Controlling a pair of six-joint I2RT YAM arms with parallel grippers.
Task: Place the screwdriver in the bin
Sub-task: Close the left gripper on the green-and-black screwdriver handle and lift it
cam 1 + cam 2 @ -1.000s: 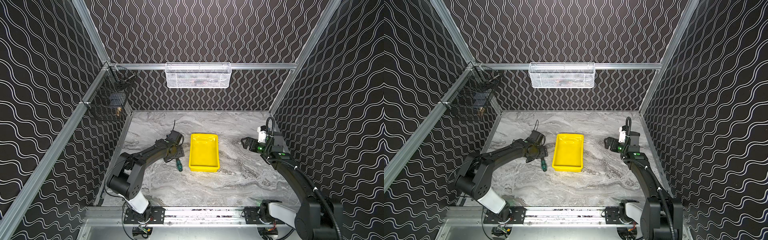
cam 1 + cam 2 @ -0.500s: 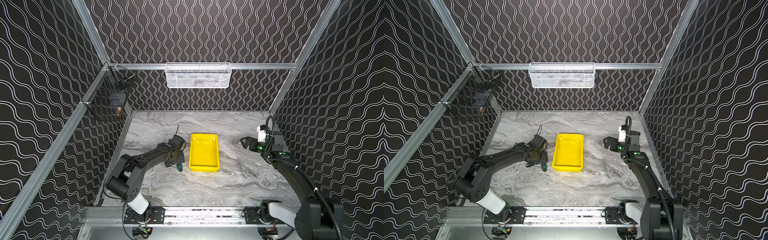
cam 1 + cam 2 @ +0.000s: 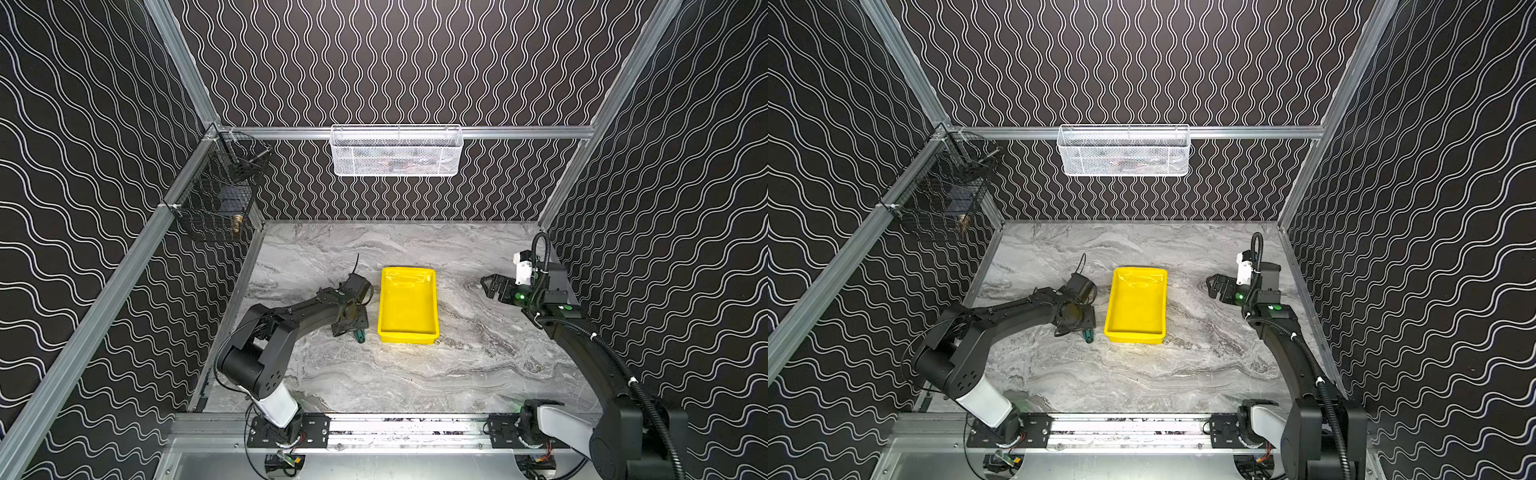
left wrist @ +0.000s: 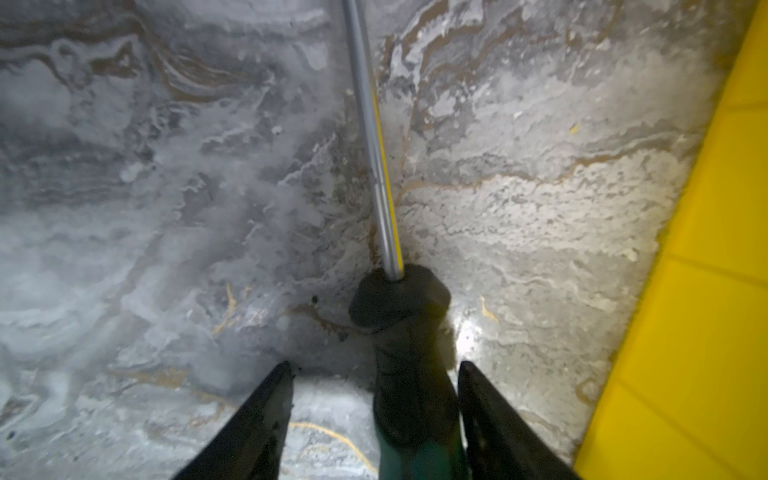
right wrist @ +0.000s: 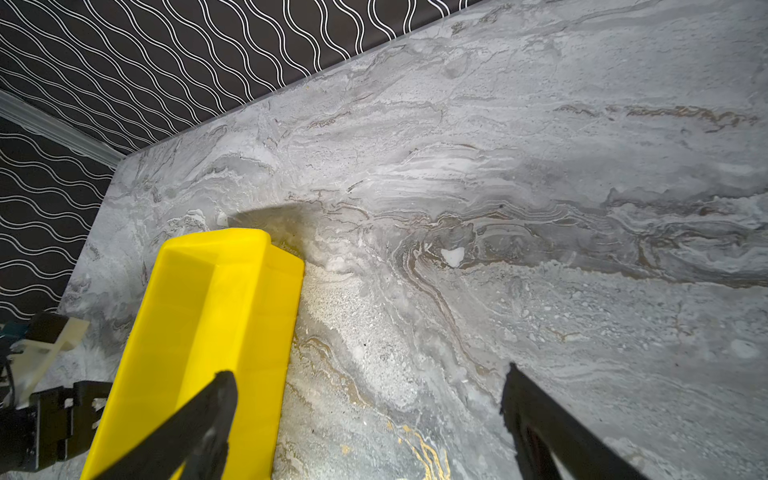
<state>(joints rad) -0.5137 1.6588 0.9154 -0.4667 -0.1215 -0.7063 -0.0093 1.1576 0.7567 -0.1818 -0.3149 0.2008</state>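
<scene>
The screwdriver [image 4: 409, 374] lies on the marble table just left of the bin [image 3: 409, 336], its thin shaft [image 4: 374, 145] pointing away from my left wrist camera. In both top views only its green handle end [image 3: 360, 336] [image 3: 1088, 336] shows past my left gripper [image 3: 348, 324] [image 3: 1074, 325]. My left gripper [image 4: 375, 365] is down over the black-and-green handle and open. One finger [image 4: 478, 395] lies against the handle, while the other finger [image 4: 274, 395] stands apart from it. My right gripper [image 3: 492, 286] [image 5: 369, 370] hangs open and empty right of the yellow bin [image 5: 216, 311] [image 3: 1136, 336].
A white mesh basket [image 3: 397, 151] hangs on the back wall and a black wire basket [image 3: 216, 199] on the left wall. The bin's yellow wall [image 4: 706, 291] runs close beside the screwdriver. Patterned walls enclose the table on three sides.
My left gripper has shifted a little toward the front along the screwdriver, and its jaws have narrowed around the handle. The right arm has stayed still.
</scene>
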